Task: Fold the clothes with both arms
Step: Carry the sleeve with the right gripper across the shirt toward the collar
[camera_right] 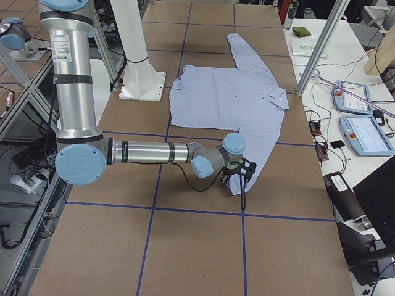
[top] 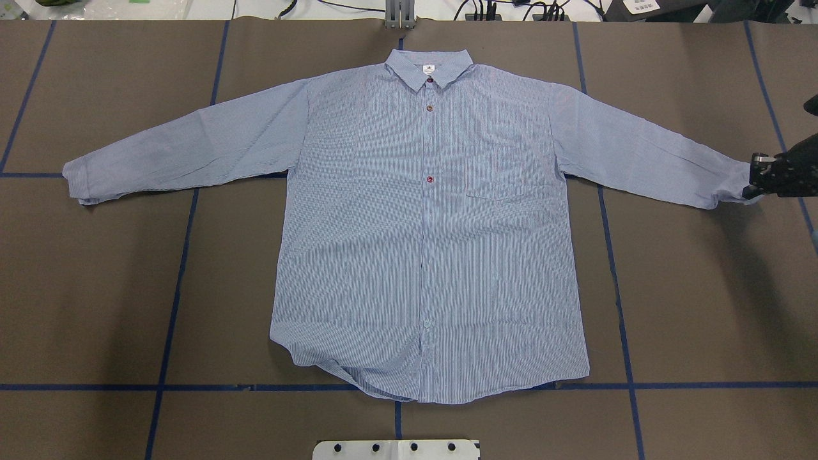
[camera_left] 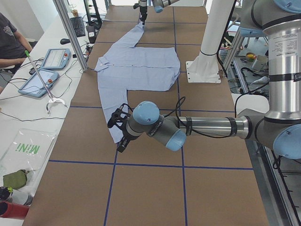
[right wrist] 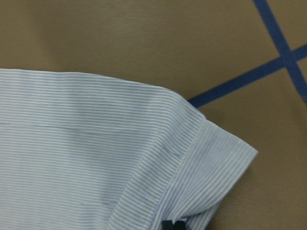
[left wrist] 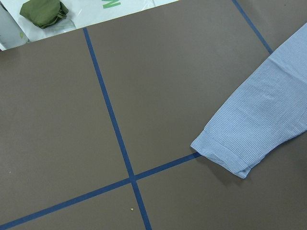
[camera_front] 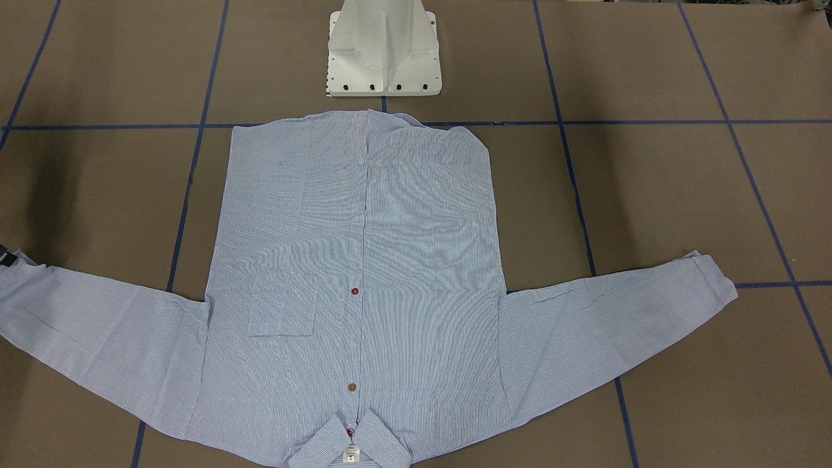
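The light blue striped shirt [top: 425, 223] lies flat and face up on the brown table, buttoned, with both sleeves spread out and its collar [top: 429, 67] on the far side. My right gripper [top: 757, 179] is at the cuff of the shirt's right-hand sleeve [top: 728, 182]. In the right wrist view a black fingertip [right wrist: 173, 224] sits in the bunched cuff [right wrist: 211, 167], so it looks shut on it. My left gripper [camera_left: 121, 141] hovers near the other cuff [left wrist: 223, 155]. It shows only in the exterior left view, and it is open.
The white pedestal base [top: 396, 449] stands just in front of the shirt's hem. Blue tape lines [top: 172, 306] cross the table. A desk with tablets [camera_left: 40, 82] and a metal frame post [camera_left: 70, 33] runs along the far edge. A green pouch [left wrist: 44, 12] lies past the table's corner.
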Controlling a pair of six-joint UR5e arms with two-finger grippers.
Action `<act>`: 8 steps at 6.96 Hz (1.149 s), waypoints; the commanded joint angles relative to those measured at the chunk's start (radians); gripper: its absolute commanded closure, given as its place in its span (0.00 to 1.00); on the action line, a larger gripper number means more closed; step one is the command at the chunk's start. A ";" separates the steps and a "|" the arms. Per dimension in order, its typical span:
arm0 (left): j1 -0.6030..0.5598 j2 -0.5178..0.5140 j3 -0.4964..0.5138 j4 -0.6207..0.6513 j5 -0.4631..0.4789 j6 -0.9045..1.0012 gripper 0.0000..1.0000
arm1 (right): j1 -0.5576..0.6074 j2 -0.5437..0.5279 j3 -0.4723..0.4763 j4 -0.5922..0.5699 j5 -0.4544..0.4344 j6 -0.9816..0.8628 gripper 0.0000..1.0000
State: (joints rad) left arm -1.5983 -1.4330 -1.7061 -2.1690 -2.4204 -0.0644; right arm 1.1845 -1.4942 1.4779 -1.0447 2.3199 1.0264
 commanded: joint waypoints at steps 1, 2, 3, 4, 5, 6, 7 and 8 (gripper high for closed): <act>0.000 0.009 -0.010 0.000 0.000 0.000 0.01 | -0.066 0.218 0.031 -0.117 -0.004 0.076 1.00; 0.000 0.009 -0.013 0.000 0.000 0.000 0.01 | -0.125 0.355 0.028 -0.223 -0.031 0.140 1.00; 0.001 0.012 -0.013 0.000 0.001 0.000 0.01 | -0.175 0.450 0.024 -0.273 -0.081 0.191 1.00; 0.001 0.012 -0.013 0.000 0.001 0.000 0.01 | -0.212 0.527 0.010 -0.282 -0.121 0.281 1.00; 0.000 0.012 -0.015 0.000 0.000 0.000 0.01 | -0.253 0.640 -0.042 -0.279 -0.164 0.405 1.00; 0.001 0.012 -0.016 0.000 0.000 0.000 0.01 | -0.317 0.776 -0.142 -0.273 -0.238 0.499 1.00; 0.000 0.012 -0.017 0.000 0.000 0.000 0.01 | -0.382 0.863 -0.206 -0.270 -0.311 0.530 1.00; 0.000 0.012 -0.023 -0.002 0.000 0.000 0.01 | -0.417 0.926 -0.235 -0.270 -0.345 0.561 1.00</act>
State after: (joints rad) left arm -1.5979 -1.4204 -1.7242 -2.1694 -2.4206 -0.0644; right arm 0.8221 -0.6605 1.2964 -1.3160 2.0321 1.5402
